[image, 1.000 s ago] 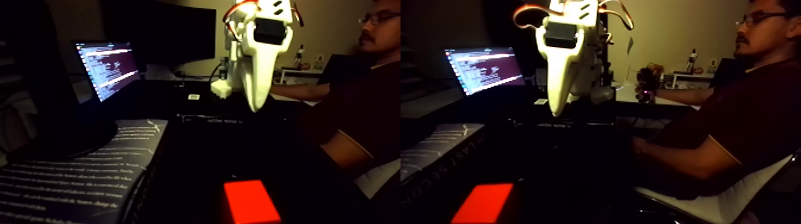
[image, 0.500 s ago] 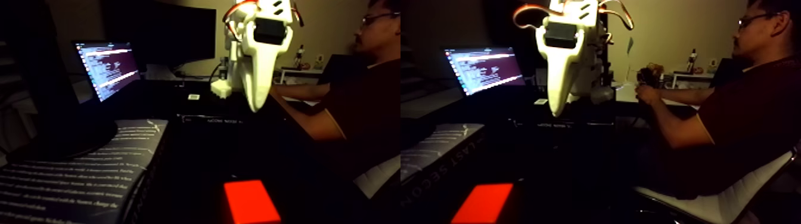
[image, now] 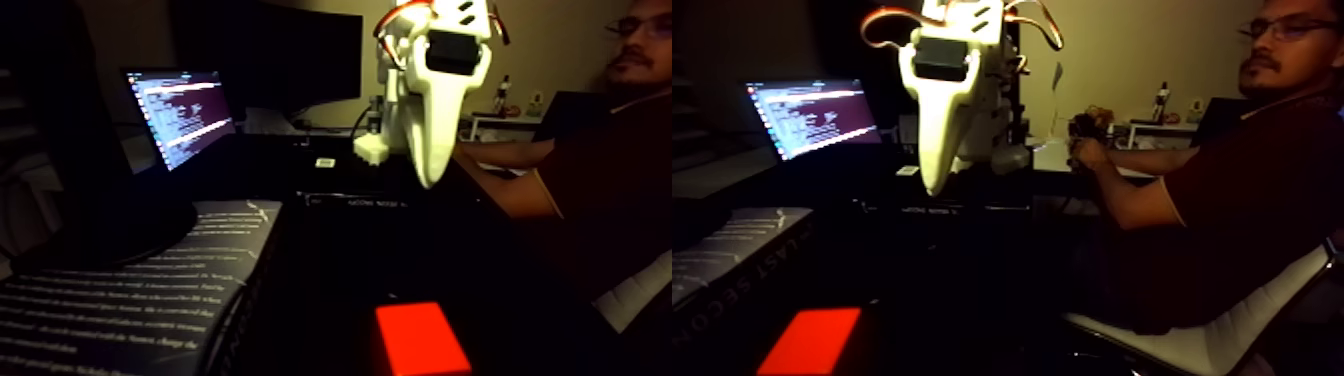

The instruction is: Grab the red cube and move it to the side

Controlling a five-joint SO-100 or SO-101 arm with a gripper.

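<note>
The fixed view is a side-by-side pair, and it is dark. In the left half the white tool (image: 432,175) hangs in the upper middle, its tip pointing down; I see one tapering finger and cannot tell whether the tool is parted or closed. It holds nothing that I can see. The cube (image: 421,338) sits low in the frame on the dark bench (image: 330,260), at the bottom centre, well apart from the tool and below it. A laptop (image: 180,115) glows at the upper left, an open book (image: 130,295) lies at the lower left, and a person (image: 600,170) sits at the right.

The grab has not begun, as I judge it. The descent carries the risk: the bench is so dim that its surface is hard to place, so the tip could come down on top of the cube or beside it and knock it off towards the bottom edge. The book lies near, and a sideways carry to the left might strike it.
</note>
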